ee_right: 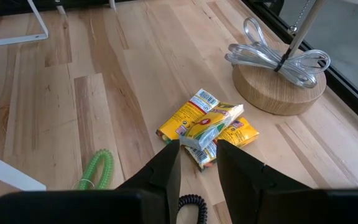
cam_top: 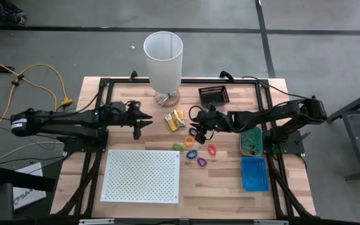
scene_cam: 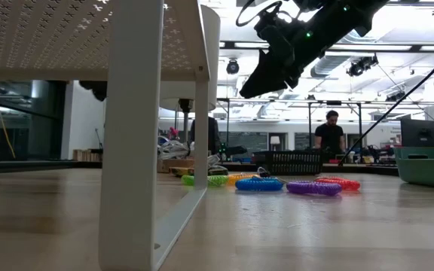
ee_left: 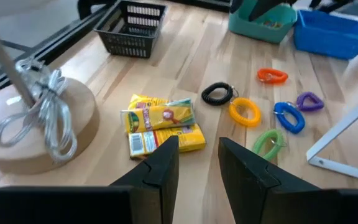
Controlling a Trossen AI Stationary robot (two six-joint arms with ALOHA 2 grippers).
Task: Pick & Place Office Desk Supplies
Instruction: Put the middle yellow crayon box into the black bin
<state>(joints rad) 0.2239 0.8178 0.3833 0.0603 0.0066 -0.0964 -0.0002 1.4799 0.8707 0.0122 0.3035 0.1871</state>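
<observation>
Hovering above the wooden table (cam_top: 220,187), both grippers point at the stack of yellow-orange paper packets (cam_top: 175,120) lying between them, apparently so either arm could reach it. The left gripper (cam_top: 144,120) hangs well short of the packets, its two dark fingers parted by a narrow gap and holding nothing. The right gripper (cam_top: 194,132) hangs close beside the packets on their other side, fingers likewise slightly apart and empty, with the black coiled loop (ee_left: 217,93) just below it. Counting from the left wrist view: three packets in the stack, as far as I can tell, and six coiled plastic loops, one each of black, yellow-orange (ee_left: 245,111), green (ee_left: 267,142), blue (ee_left: 289,116), purple (ee_left: 309,101) and red-orange (ee_left: 272,76). Beyond the right gripper stand three containers: a black mesh basket (cam_top: 214,95), a teal bin (cam_top: 250,142) and a blue tray (cam_top: 254,173), likely the destinations.
</observation>
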